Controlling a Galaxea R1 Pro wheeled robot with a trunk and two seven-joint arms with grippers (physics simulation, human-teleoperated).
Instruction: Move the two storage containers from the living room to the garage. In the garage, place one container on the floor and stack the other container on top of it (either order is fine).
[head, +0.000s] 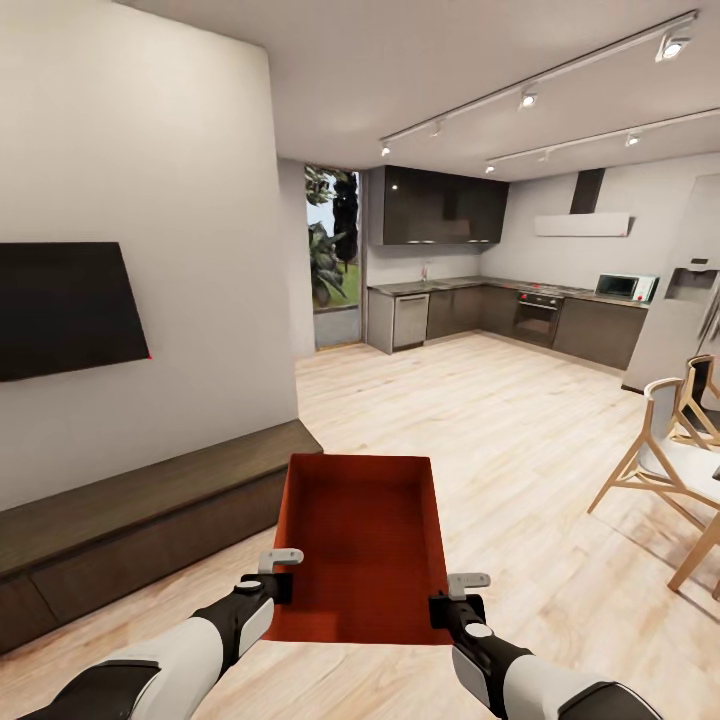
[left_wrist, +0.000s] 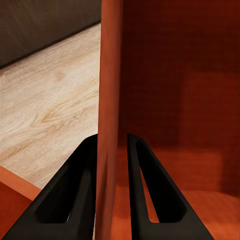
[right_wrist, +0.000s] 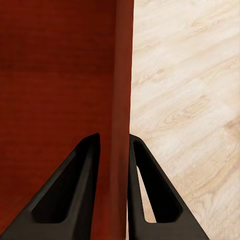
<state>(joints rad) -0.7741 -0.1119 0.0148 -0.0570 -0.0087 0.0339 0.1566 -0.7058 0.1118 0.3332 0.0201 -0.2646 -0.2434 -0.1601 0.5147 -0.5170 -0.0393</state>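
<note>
From the head view I'm carrying one bin (head: 362, 545) out in front of me, above the wood floor (head: 520, 430), its long axis pointing away from me. The left tool (head: 276, 572) and right tool (head: 452, 595) hold its two long walls near the close end, both equally near. At the left wrist, the fingers (left_wrist: 80, 195) are clamped on the thin wall (left_wrist: 109, 100). At the right wrist, the fingers (right_wrist: 152, 195) pinch the opposite wall (right_wrist: 122, 75). No garage ahead; I judge I must drive on.

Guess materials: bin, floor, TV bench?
Bin: likely wood or wood-look, matte orange-red; thin uniform walls, faint grain. Floor: light wood planks or laminate, visible grain and seams, slight sheen. TV bench: dark wood-look, matte, faint grain.
</note>
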